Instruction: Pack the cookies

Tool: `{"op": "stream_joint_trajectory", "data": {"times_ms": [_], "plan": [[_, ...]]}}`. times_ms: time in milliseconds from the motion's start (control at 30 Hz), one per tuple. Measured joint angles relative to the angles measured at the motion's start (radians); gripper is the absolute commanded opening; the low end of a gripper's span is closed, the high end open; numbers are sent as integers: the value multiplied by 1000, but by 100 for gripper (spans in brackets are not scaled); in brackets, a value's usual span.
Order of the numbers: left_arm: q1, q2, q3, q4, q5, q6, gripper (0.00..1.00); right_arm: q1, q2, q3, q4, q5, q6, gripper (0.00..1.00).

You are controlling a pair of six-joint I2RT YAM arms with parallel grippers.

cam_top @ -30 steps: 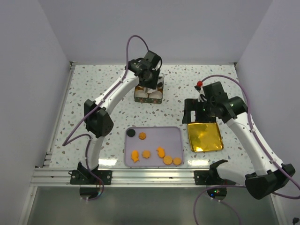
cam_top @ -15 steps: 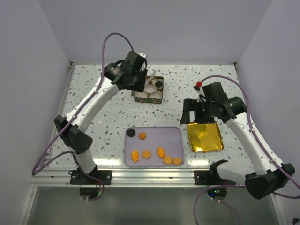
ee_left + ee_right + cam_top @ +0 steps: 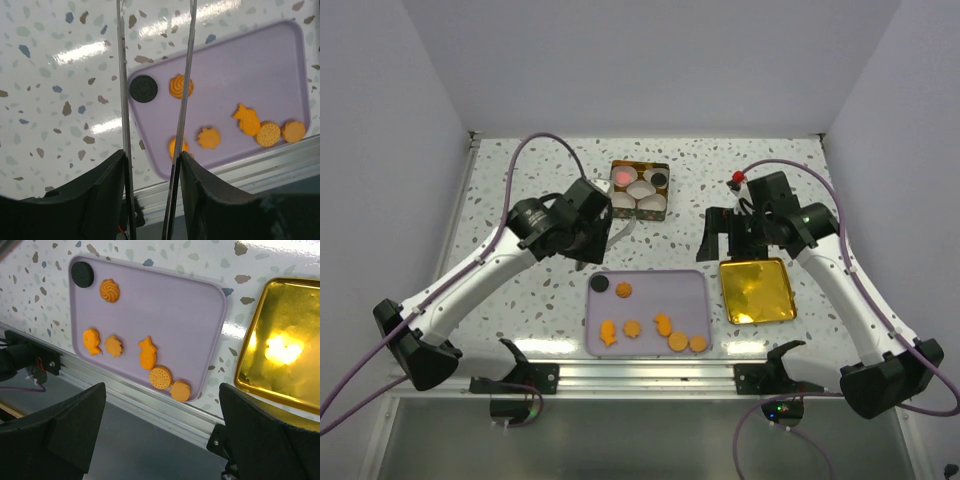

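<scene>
Seven of the cookies (image 3: 160, 376) lie on the lavender tray (image 3: 695, 295) at the lower middle of the overhead view; a black round (image 3: 143, 89) sits in the tray's upper left corner with an orange swirl (image 3: 180, 86) just beside it, and the fish, star and plain rounds are strung along the lower edge; two more, a pink round (image 3: 623, 177) and a dark round (image 3: 659, 178), already sit among the white paper cups (image 3: 642, 190) in the small box (image 3: 616, 208) at the upper middle, so most of the packing appears to lie ahead; the left tool (image 3: 608, 238) hangs between box and tray, its thin blades a little apart with nothing between them, and the wrist view frames the black round in their gap; the right tool (image 3: 162, 385) hovers near the upper left corner of the gold lid (image 3: 757, 292), its fingers spread wide and empty; the likely next pick is the black round, and its place hard against the tray's raised rim is the main hazard, since a blade coming down on the rim would skid or tip the tray on the speckled worktop (image 3: 520, 180); the blades are narrow and the biscuits flat, so a shallow or off-centre pinch could flick a cookie away or snap it; the swirl is close enough to be knocked aside; and if both arms reach for the tray together they could clash over it.
</scene>
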Motion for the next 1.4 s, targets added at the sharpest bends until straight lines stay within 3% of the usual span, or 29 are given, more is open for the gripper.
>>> {"op": "stream_joint_trajectory", "data": {"times_ms": [200, 667, 1400], "plan": [[-111, -99, -106, -27, 24, -107, 49, 0, 17, -12, 5, 1, -3, 99], [-159, -304, -308, -61, 146, -178, 47, 0, 27, -27, 11, 2, -6, 99], [-262, -306, -408, -51, 154, -271, 47, 0, 22, -61, 11, 5, -6, 99]]}}
